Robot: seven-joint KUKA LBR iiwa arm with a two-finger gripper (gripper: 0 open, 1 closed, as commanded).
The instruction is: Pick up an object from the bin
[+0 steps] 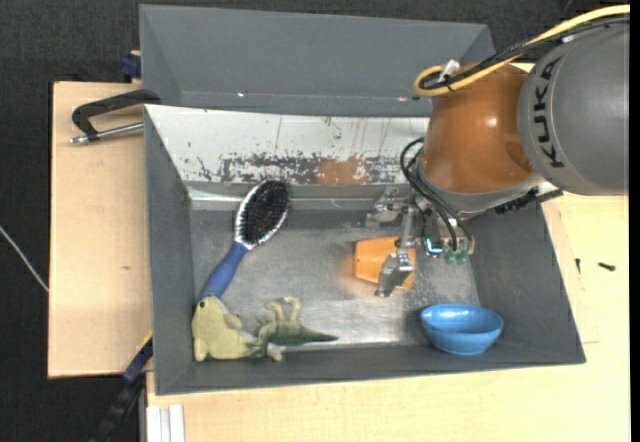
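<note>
Blue bowl (460,326) sitting by near wall, green toy lizard (285,330) lying left of it. Am hovering claw (394,275) over right edge of orange block (368,256), mid-bin; cannot tell whether open or closed.

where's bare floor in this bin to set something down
Bare floor lies mid-bin, between the brush, the orange block and the toys at the front. A second strip runs along the back wall, right of the brush. Crowded: front left with toys; right side with gripper, block and blue bowl.
</note>
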